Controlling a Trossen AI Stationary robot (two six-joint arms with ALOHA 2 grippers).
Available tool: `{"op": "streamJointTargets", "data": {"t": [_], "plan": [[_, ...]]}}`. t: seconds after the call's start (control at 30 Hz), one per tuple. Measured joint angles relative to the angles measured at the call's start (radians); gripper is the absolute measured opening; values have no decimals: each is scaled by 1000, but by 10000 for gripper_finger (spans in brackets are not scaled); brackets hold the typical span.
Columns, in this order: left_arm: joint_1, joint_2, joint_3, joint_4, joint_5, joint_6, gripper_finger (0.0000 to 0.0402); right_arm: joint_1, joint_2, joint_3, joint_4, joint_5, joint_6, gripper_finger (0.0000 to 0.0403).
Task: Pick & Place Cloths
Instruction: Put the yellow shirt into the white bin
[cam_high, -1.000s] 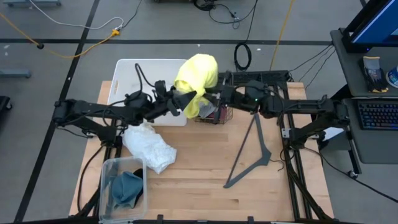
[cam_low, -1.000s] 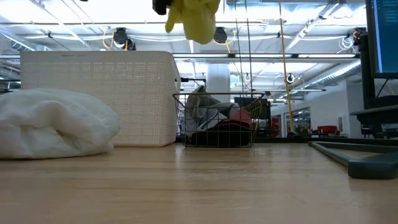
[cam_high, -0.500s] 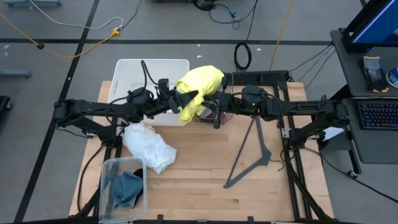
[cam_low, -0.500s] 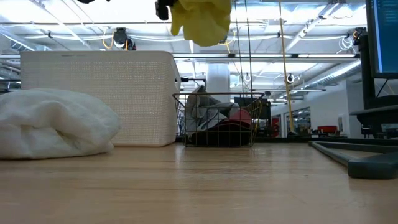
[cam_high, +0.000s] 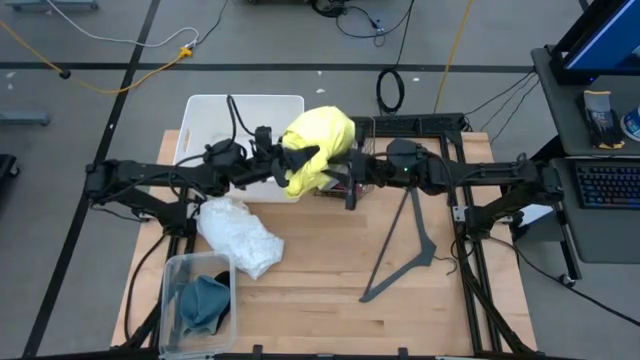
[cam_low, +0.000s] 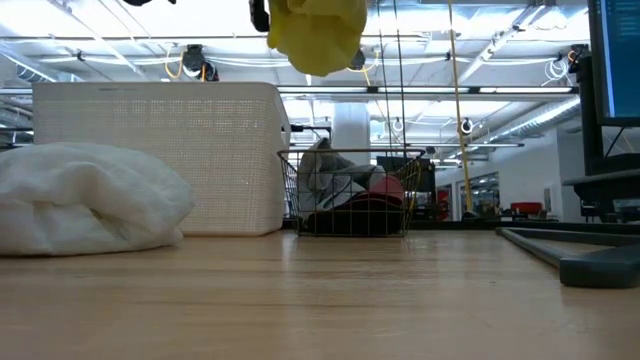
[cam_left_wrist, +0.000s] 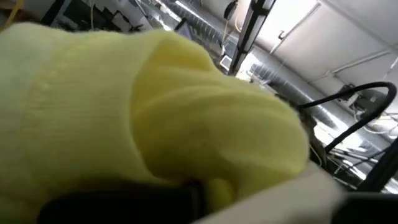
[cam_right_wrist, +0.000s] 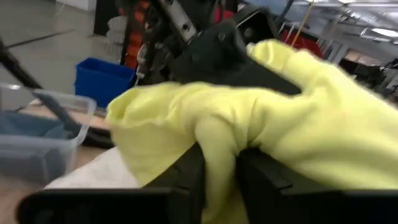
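Note:
A yellow cloth (cam_high: 318, 148) hangs bunched high above the table, over the gap between the white bin and the wire basket; the low view shows its lower part (cam_low: 315, 35) at the top edge. My left gripper (cam_high: 301, 158) meets it from the table's left and my right gripper (cam_high: 349, 168) from the right, both shut on it. A white cloth (cam_high: 240, 235) lies crumpled on the table's left half. A teal-blue cloth (cam_high: 203, 300) lies in a clear tub. Grey and maroon cloths (cam_low: 350, 195) fill the wire basket. My left gripper pinches a bunched part of the yellow cloth (cam_left_wrist: 219, 185) at its left side, coming about level from the table's left. The cloth bulges over the fingers and covers most of them. It is lifted clear of everything below. My right gripper has a thick fold of the yellow cloth (cam_right_wrist: 217, 163) between its two fingers (cam_right_wrist: 180, 180), coming about level from the table's right. The cloth drapes over both fingers, several layers thick. It hangs clear of the basket.
A white bin (cam_high: 240, 125) stands at the far left, the wire basket (cam_high: 345, 182) beside it at the far middle. A clear tub (cam_high: 196, 292) sits at the near left. A dark clothes hanger (cam_high: 405, 250) lies on the table's right half.
My left gripper has shut on the yellow cloth's left side. My right gripper has moved down a little. The cloth, which hung long, has bunched into a rounder lump between the two grippers.

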Motion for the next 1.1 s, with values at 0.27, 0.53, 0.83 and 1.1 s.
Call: {"op": "streamJointTargets", "data": {"t": [0.27,0.53,0.83,1.1], "plan": [[35,-91,0,-112,42,24,41,-1,-28,1,-151,80,-3,177],[70,-238,0,-221,5,91,41,-1,-67,0,-308,88,-1,233],[101,-408,0,-538,-242,165,41,-1,-103,0,-421,87,35,232],[136,-461,0,-794,-400,120,41,-1,-133,-1,-486,83,53,228]]}}
